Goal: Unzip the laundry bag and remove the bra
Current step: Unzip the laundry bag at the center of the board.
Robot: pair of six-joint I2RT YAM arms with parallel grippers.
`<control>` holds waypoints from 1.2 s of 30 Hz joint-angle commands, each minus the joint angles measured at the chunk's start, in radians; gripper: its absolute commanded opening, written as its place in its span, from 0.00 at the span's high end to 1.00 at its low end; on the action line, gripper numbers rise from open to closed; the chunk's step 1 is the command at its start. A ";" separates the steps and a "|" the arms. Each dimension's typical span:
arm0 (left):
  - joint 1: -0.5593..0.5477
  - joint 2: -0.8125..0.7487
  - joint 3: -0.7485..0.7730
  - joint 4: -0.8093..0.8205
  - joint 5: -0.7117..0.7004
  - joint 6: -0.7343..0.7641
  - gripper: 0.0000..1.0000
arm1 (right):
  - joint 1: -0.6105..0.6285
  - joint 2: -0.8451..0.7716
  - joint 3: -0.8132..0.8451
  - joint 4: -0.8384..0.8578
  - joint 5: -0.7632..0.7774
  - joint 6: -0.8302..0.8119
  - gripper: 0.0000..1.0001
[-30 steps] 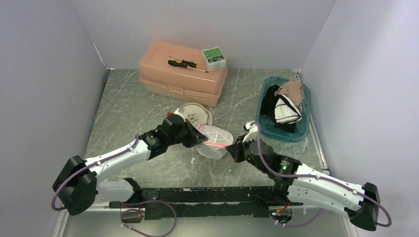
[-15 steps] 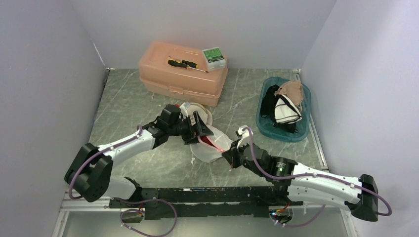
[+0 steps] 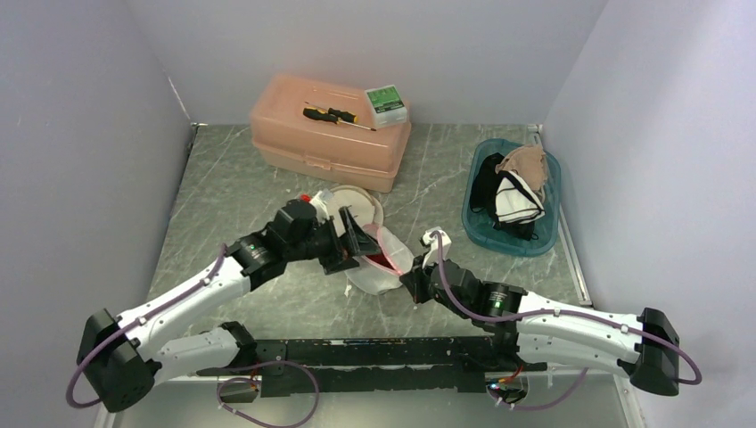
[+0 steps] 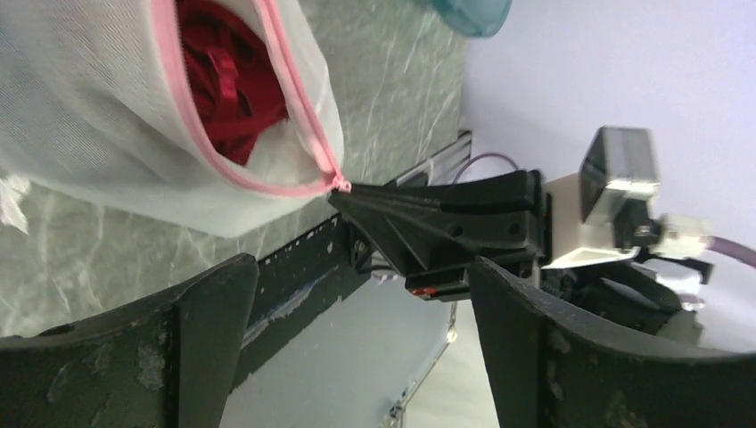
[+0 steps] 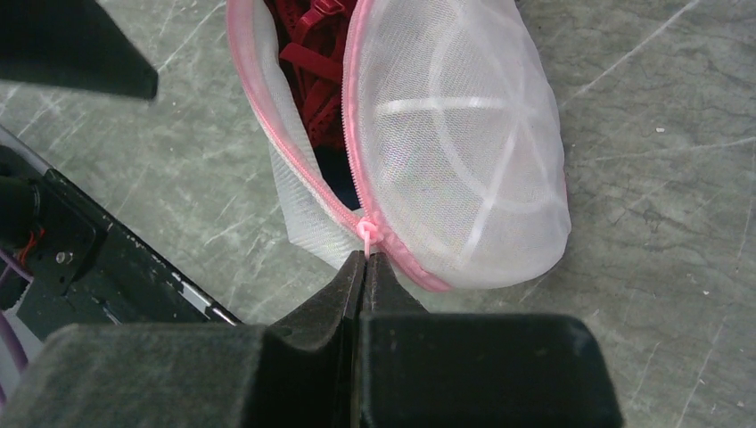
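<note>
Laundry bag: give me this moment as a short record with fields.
bag: white mesh, pink zip, partly unzipped
zip pull: pinched by right pincer
bra: red, inside the bag, visible through the opening
left pincer: open, near the bag, holding nothing
right pincer: shut on zip pull
task: bra not yet out

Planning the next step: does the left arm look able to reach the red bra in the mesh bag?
Probably yes. The zipper gapes, the bra shows in the opening, and the left claw hangs open beside it; the right claw pinches the zipper pull, holding the bag.
</note>
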 commanded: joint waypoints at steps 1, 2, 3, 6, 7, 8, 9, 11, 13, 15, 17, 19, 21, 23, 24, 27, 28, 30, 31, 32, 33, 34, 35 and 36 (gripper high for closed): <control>-0.105 0.083 0.062 -0.066 -0.099 -0.058 0.06 | 0.005 0.010 0.024 0.062 0.015 -0.026 1.00; -0.110 0.115 0.074 -0.062 -0.100 -0.058 0.06 | 0.005 0.012 0.024 0.065 0.014 -0.029 1.00; -0.111 0.145 0.086 -0.057 -0.096 -0.056 0.06 | 0.005 0.011 0.024 0.067 0.013 -0.032 1.00; -0.111 0.239 0.134 -0.044 -0.085 -0.042 0.06 | 0.005 0.014 0.026 0.066 0.009 -0.042 1.00; -0.110 0.268 0.158 -0.053 -0.087 -0.033 0.06 | 0.006 0.015 0.028 0.065 0.004 -0.045 1.00; -0.111 0.294 0.193 -0.069 -0.093 -0.020 0.06 | 0.007 0.016 0.029 0.064 0.001 -0.050 1.00; -0.110 0.318 0.215 -0.084 -0.101 -0.007 0.06 | 0.007 0.016 0.028 0.063 -0.001 -0.052 1.00; -0.109 0.360 0.251 -0.105 -0.115 0.015 0.06 | 0.010 0.016 0.027 0.065 -0.005 -0.055 1.00; -0.110 0.401 0.281 -0.129 -0.123 0.032 0.06 | 0.011 0.016 0.025 0.066 -0.012 -0.060 1.00; -0.110 0.442 0.306 -0.142 -0.121 0.046 0.09 | 0.014 0.018 0.024 0.068 -0.018 -0.065 1.00; -0.111 0.476 0.316 -0.147 -0.125 0.051 0.15 | 0.017 0.020 0.026 0.070 -0.020 -0.074 1.00; -0.110 0.487 0.309 -0.137 -0.123 0.044 0.21 | 0.021 0.018 0.026 0.072 -0.021 -0.080 1.00; -0.110 0.490 0.298 -0.121 -0.128 0.041 0.30 | 0.023 0.014 0.026 0.073 -0.023 -0.087 1.00; -0.110 0.492 0.291 -0.117 -0.134 0.041 0.40 | 0.025 0.010 0.025 0.073 -0.022 -0.095 1.00; -0.110 0.494 0.289 -0.116 -0.136 0.042 0.45 | 0.026 0.008 0.025 0.072 -0.023 -0.096 1.00; -0.109 0.500 0.284 -0.106 -0.133 0.042 0.62 | 0.028 0.003 0.025 0.073 -0.024 -0.106 1.00; -0.110 0.501 0.280 -0.101 -0.132 0.041 0.69 | 0.028 0.000 0.025 0.073 -0.022 -0.107 1.00; -0.109 0.500 0.273 -0.092 -0.130 0.035 0.84 | 0.029 -0.003 0.025 0.071 -0.018 -0.107 1.00; -0.109 0.499 0.268 -0.086 -0.126 0.033 0.90 | 0.029 -0.004 0.024 0.068 -0.015 -0.106 1.00; -0.109 0.497 0.262 -0.080 -0.125 0.031 0.96 | 0.029 -0.005 0.023 0.066 -0.011 -0.103 1.00; -0.110 0.494 0.256 -0.073 -0.125 0.028 0.97 | 0.029 -0.007 0.023 0.061 -0.004 -0.100 1.00; -0.110 0.490 0.250 -0.068 -0.129 0.023 0.97 | 0.029 -0.008 0.022 0.053 0.005 -0.096 1.00; -0.110 0.483 0.243 -0.065 -0.132 0.019 0.97 | 0.029 -0.007 0.023 0.046 0.014 -0.089 1.00; -0.110 0.472 0.234 -0.062 -0.139 0.015 0.97 | 0.029 -0.006 0.023 0.036 0.027 -0.079 1.00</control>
